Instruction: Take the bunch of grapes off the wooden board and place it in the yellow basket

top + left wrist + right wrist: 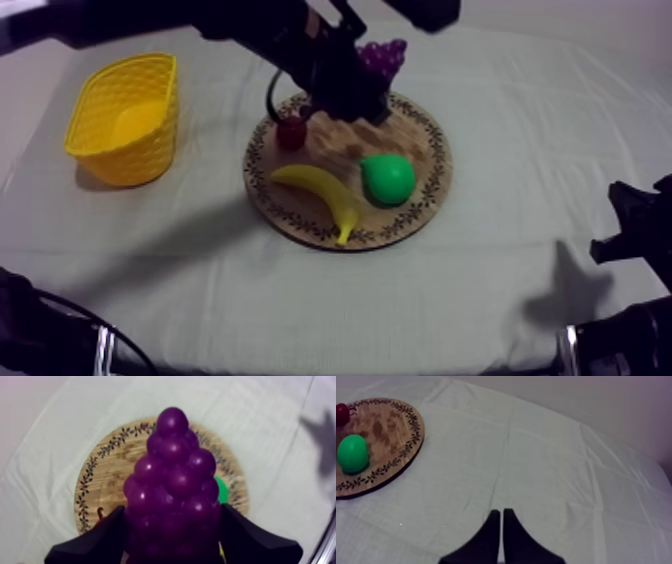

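Currently clamped on the bunch of grapes (pixel 172 476) with the left gripper (pixel 172 543): one black finger (pixel 95 543) pressed against each flank of the bunch, jaws pinching it between them.

Position of the grapes: at the far rim of the wooden board (pixel 420 140), over its patterned edge. No contact with the board surface.

Lying on the board:
- small red fruit (pixel 291 132) at the far left part, just beside the left gripper;
- banana (pixel 320 190) along the near left rim;
- pear (pixel 388 178) just to the right of the banana.

Yellow basket (pixel 120 120): left of the board, well apart from it, upright on the cloth (pixel 300 300).

Right gripper (pixel 501 526): right of the board and well apart from it, low over the cloth. Fingers pressed together into a narrow wedge, nothing between them.

Seen from the right gripper's side of the board: pear and small red fruit apart from each other, the pear nearer the rim.
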`<control>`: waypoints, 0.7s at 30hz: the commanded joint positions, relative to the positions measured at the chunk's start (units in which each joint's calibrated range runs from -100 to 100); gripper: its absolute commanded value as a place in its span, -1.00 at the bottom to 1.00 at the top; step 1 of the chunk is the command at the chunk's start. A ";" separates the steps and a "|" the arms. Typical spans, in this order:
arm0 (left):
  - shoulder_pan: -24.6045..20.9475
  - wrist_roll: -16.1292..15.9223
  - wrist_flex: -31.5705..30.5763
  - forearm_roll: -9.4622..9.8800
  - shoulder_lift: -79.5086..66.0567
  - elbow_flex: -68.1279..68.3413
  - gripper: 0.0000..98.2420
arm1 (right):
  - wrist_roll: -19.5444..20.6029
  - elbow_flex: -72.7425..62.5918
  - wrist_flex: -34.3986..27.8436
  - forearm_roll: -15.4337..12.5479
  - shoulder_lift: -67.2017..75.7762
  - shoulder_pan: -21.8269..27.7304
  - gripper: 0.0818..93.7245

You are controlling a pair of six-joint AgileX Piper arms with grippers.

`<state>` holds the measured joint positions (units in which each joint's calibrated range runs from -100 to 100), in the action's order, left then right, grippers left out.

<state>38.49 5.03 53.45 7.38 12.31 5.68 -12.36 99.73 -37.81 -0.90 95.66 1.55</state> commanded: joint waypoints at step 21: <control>-11.59 3.77 12.27 -2.89 -24.92 0.05 0.21 | 0.03 0.04 -0.01 0.00 0.01 -0.02 -1.00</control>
<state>29.77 9.19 65.64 4.79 -11.66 5.34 -12.32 99.73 -37.79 -0.90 95.66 1.55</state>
